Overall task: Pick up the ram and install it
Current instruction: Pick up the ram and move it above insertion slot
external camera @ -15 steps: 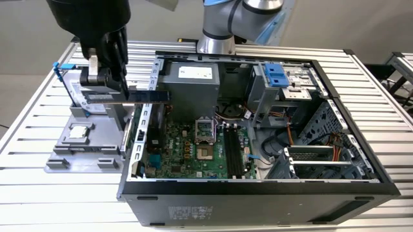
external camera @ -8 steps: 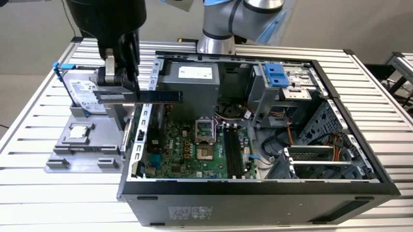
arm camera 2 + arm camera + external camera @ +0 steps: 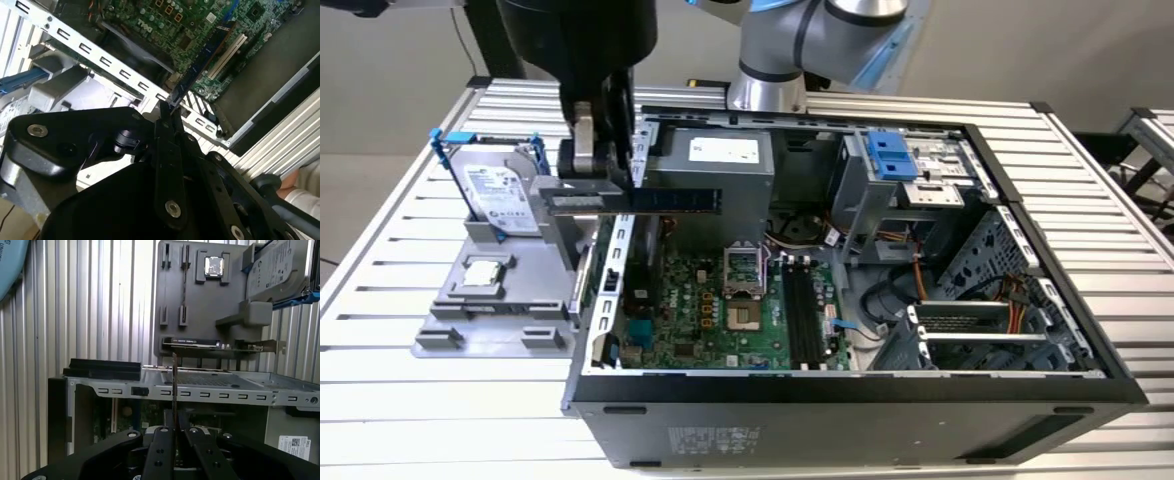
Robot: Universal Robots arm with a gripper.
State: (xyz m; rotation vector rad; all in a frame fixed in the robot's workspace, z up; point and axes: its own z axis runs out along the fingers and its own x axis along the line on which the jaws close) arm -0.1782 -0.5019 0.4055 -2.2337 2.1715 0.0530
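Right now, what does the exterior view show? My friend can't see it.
The robot arm's black gripper holds the ram, a long thin dark circuit-board stick, level above the exterior view's left wall of the open black computer case. Beside the case, a grey tray carries a silver hard drive and a small square silver chip.

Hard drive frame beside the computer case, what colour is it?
Blue; the hard drive frame shows best in the exterior view.

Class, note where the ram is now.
The gripper holds the ram above the computer case wall at the exterior view's left, beside the hard drive.
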